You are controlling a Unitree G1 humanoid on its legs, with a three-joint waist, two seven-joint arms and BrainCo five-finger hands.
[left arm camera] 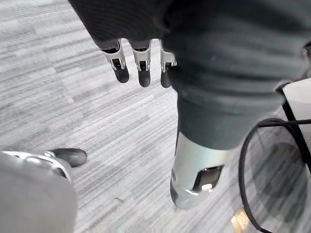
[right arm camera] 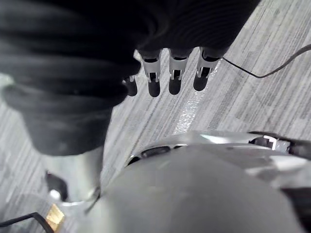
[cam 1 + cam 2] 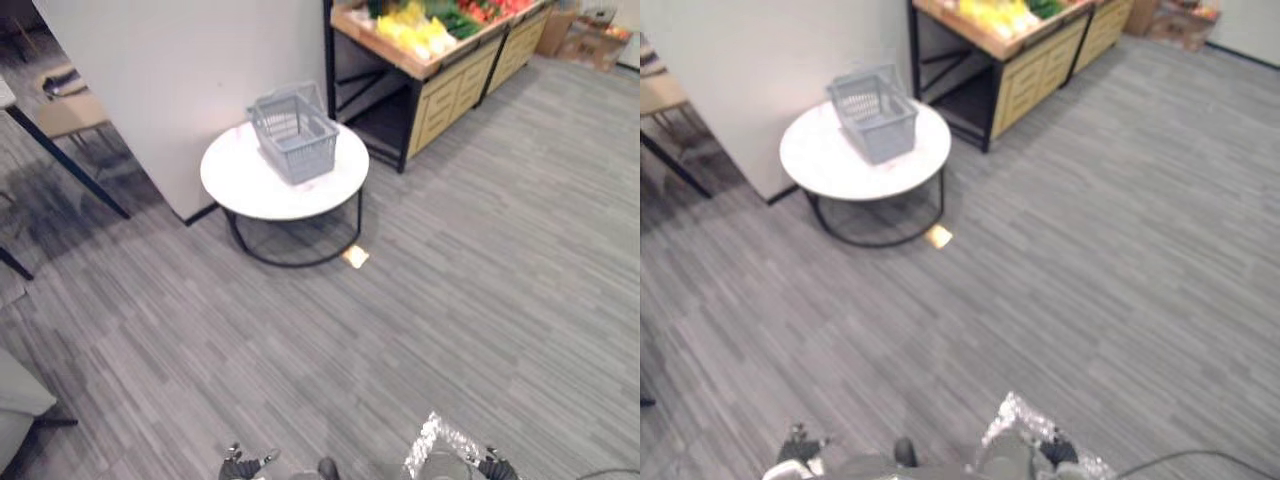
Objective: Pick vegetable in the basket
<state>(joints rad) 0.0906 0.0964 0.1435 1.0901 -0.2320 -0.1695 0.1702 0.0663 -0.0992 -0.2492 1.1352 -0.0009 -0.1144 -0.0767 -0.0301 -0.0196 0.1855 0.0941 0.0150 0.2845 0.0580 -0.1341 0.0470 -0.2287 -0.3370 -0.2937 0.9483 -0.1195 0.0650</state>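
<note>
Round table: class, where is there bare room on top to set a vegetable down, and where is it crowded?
The table is bare to the left of the basket and in a strip along its near edge. The basket takes up the far right part. The shelf beyond is crowded with vegetables.

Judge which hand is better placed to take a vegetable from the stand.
Right, marginally. The vegetables on the stand lie ahead to the right; the right hand and left hand both hang open and empty, far off.
</note>
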